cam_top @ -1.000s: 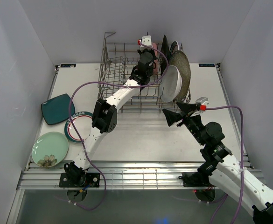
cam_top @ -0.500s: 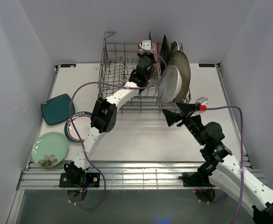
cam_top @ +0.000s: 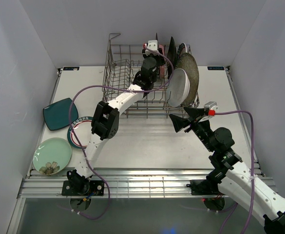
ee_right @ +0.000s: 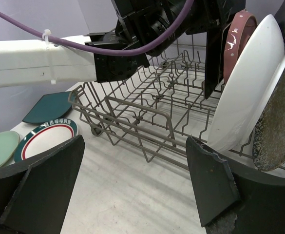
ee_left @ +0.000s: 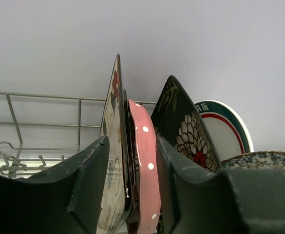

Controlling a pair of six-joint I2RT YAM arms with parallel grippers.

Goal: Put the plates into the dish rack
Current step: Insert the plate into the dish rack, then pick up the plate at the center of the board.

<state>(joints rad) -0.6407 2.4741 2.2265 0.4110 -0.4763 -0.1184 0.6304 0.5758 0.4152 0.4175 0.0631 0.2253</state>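
Left arm stretched deep over the dish rack (cam_top: 120, 73), which sits at the far edge of the table (cam_top: 147, 141), about midway along it. The left gripper (ee_left: 132, 141) is up at the rack's far side, jaws parted. Two plates stand on edge in the gap: the cream floral square plate (ee_left: 114, 161) hard by one finger and the pink dotted plate (ee_left: 144, 165) by the other. Whether either pad presses on them, I cannot tell.

Just beyond the pink one stands the black floral square plate (ee_left: 183, 131), then a teal-rimmed round plate (ee_left: 227, 131). The speckled grey plate (cam_top: 191, 73) and the white oval plate (cam_top: 180, 87) lean at the rack's right end.

The right gripper (cam_top: 173, 123) hangs over the table just in front of the rack's right near corner, spread wide with nothing between its fingers.

Along the table's left edge three plates lie flat. There's the teal square plate (cam_top: 59, 113) farthest back. A second teal-rimmed round plate (cam_top: 75, 132) is partly under the left arm. The pale green plate (cam_top: 52, 155) lies by the near left corner.
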